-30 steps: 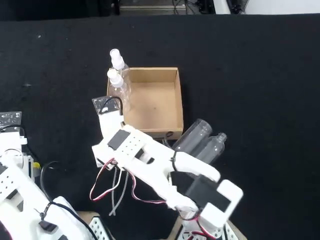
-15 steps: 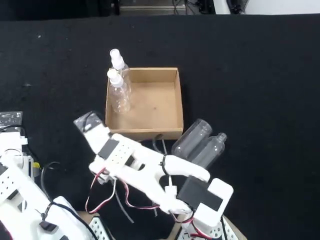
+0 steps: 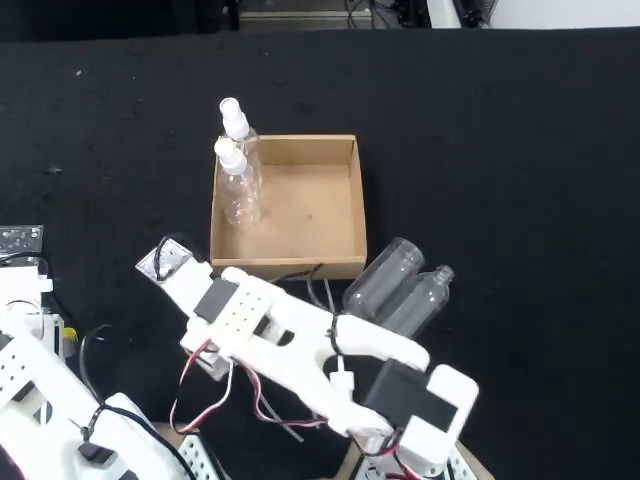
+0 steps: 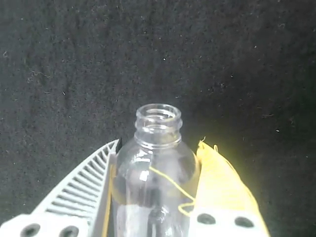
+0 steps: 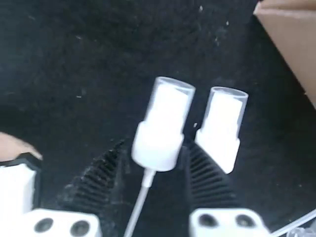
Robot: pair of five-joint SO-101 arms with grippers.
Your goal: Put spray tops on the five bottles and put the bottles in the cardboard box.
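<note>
**Ann:** What's on your left?

**Me:** My left arm (image 3: 30,370) sits at the bench's near left corner. The left claw (image 4: 159,144) is clenched on an open bottle (image 4: 158,168). It grips the bottle at the shoulders, with the neck free. I reckon that low grip leaves the mouth clear for a top to go straight in.

**Ann:** And the other arm?

**Me:** My right arm (image 3: 300,345) reaches across in front of the box (image 3: 285,268). That puts the right claw (image 3: 165,262) low over the bench, off the box's near left corner. It's around a spray top (image 5: 162,123), whose dip tube (image 5: 138,197) trails back toward the wrist. I can't tell whether it has clamped. A second top (image 5: 221,126) lies just beside the first. That spot looks handy for both arms.

**Ann:** The box itself?

**Me:** Two capped bottles (image 3: 238,175) stand along its left wall, toward the far corner. I'd say they're tucked in tight so the floor stays free for three more.

**Ann:** Further right?

**Me:** Two bare bottles (image 3: 400,280) lie side by side, touching, just off the box's near right corner. They're partly under my right arm and near its base, so they should be an easy fetch.

**Ann:** Surface and room?

**Me:** The bench (image 3: 520,150) is covered in black cloth. I think it's soft enough to stop bottles rolling. Beyond its far edge I see cables (image 3: 370,12) and something white (image 3: 560,10) at the right.
</note>
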